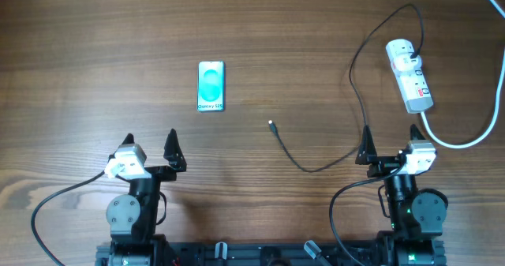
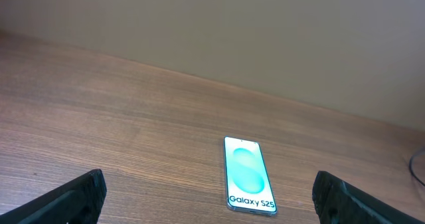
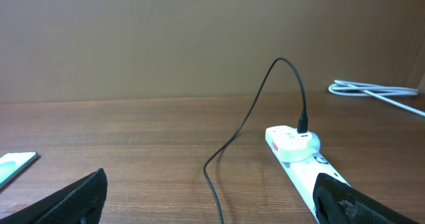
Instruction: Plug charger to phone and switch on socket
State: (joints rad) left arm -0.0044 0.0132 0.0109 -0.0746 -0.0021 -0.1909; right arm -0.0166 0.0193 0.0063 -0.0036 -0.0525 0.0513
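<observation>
We fear the flat teal-screened phone [image 1: 211,86] skating across the desk [image 1: 95,45] when the silvery plug [image 1: 271,125] pushes in.
Both arms sit folded low, jaws wide and empty; the thin black charger cable [image 1: 312,170] trails between them, phone ahead of the left jaws, long white power strip [image 1: 417,88] beyond the right jaws.

overhead: top-down, far | wrists: low, forward-facing | all share phone [image 1: 211,85]

Wooden table [image 1: 79,29], beige wall [image 2: 265,24]
</observation>
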